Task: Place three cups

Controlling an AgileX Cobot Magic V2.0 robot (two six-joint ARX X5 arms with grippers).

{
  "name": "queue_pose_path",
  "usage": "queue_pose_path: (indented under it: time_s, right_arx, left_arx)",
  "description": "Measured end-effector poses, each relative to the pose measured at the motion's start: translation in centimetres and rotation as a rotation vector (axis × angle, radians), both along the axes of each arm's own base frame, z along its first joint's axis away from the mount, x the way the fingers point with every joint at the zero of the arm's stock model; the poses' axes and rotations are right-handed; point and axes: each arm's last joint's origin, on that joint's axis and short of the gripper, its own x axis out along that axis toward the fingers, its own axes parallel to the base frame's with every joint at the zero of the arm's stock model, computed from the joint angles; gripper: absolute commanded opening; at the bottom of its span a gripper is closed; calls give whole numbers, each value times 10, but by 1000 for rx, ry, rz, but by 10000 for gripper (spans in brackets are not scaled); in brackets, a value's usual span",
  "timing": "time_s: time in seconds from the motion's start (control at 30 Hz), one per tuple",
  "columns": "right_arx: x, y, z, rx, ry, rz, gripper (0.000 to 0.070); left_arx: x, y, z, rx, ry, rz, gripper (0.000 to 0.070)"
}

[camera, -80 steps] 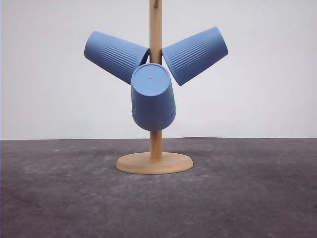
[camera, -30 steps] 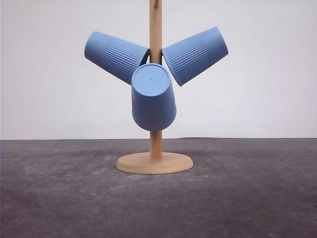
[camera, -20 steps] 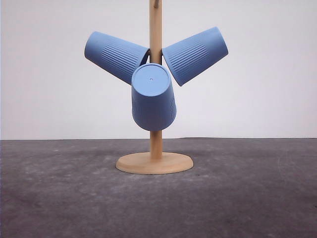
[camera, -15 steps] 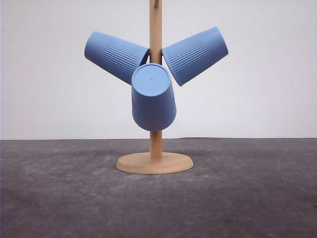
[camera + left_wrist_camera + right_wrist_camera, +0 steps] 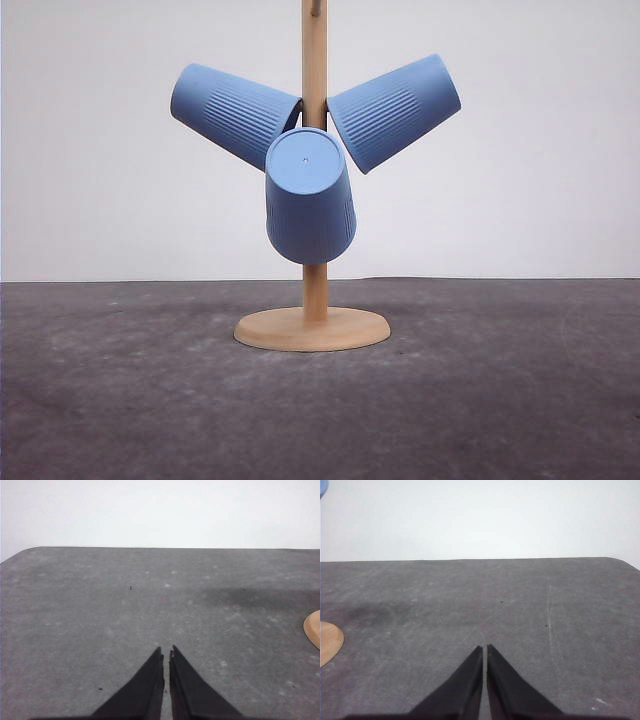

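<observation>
Three light-blue ribbed cups hang upside down on a wooden rack in the front view: one tilted up to the left [image 5: 232, 112], one tilted up to the right [image 5: 395, 108], and one [image 5: 309, 196] in front pointing its base toward the camera. My left gripper [image 5: 166, 653] is shut with nothing in it, low over bare grey table. My right gripper [image 5: 485, 648] is likewise shut and empty over the table. A blue sliver of a cup [image 5: 322, 486] shows at a corner of the right wrist view.
The wooden rack has an upright pole [image 5: 315, 60] on a round base [image 5: 312, 329] at the middle of the dark grey table [image 5: 500, 400]. The base's edge shows in the left wrist view [image 5: 313, 628] and the right wrist view [image 5: 329, 642]. A white wall stands behind.
</observation>
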Motion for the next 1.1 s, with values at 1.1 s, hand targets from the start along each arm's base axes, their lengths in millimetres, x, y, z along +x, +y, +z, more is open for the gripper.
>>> queue_pose_path:
  time_s: [1.1]
  right_arx:
    - [0,0,0,0,0,0,12]
  left_arx:
    - [0,0,0,0,0,0,0]
